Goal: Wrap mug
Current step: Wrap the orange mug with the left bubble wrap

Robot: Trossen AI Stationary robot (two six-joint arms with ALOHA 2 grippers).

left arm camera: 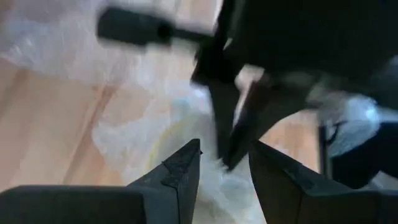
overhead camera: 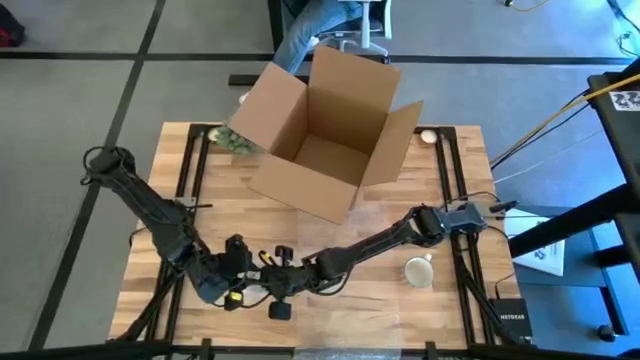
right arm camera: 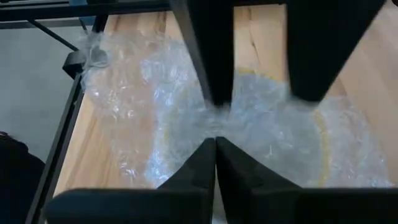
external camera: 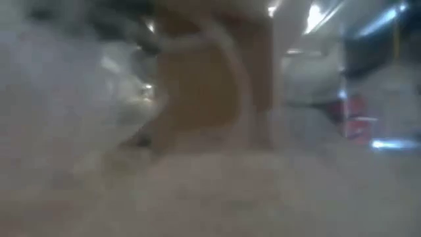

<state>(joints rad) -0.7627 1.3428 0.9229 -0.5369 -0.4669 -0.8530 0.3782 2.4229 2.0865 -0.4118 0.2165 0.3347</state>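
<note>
High: left end effector (overhead camera: 243, 268) and right end effector (overhead camera: 283, 280) meeting over bubble wrap (overhead camera: 330, 310); mug (overhead camera: 418, 271) well right of both.
Left wrist: fingers apart.
Right wrist: clamped on bubble wrap (right arm camera: 249, 124).
Lift gently, avoid tearing.

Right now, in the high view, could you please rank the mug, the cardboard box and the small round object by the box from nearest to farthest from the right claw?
From the right claw:
1. Cardboard box, back centre.
2. Mug, front right of the table.
3. Small round object, back right, beside the box.
</note>
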